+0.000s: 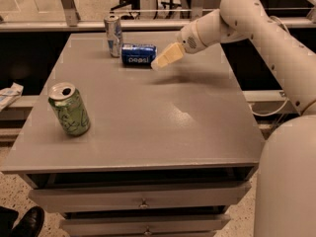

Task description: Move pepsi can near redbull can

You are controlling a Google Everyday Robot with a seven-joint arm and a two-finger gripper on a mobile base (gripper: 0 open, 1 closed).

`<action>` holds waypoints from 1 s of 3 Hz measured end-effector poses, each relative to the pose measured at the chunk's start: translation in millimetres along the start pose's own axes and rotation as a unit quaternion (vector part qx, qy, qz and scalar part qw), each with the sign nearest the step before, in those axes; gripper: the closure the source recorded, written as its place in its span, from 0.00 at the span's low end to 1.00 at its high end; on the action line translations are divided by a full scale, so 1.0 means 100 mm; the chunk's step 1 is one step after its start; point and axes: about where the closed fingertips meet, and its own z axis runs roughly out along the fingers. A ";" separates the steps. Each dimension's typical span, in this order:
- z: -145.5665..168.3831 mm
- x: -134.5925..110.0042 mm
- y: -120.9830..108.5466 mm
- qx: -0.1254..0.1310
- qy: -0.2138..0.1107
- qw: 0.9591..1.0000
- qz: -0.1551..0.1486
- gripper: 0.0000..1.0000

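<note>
The blue pepsi can (138, 54) lies on its side at the far middle of the grey table (148, 127), its lettering upside down. The slim silver-and-blue redbull can (114, 35) stands upright just to its left, a small gap between them. My gripper (165, 58) hangs just right of the pepsi can, a little above the table, at the end of my white arm (256, 28) that reaches in from the right. It holds nothing.
A green can (69, 108) with a scribbly pattern stands near the table's left front. Drawers (143, 201) sit under the tabletop. A railing (148, 23) runs behind the table. A shoe (27, 222) shows at the bottom left.
</note>
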 end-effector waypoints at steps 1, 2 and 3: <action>-0.41 0.04 -0.10 0.014 -0.030 0.999 -0.011 0.00; -1.09 0.05 -0.20 0.044 -0.061 0.997 -0.024 0.00; -1.11 0.07 -0.21 0.045 -0.062 0.997 -0.023 0.00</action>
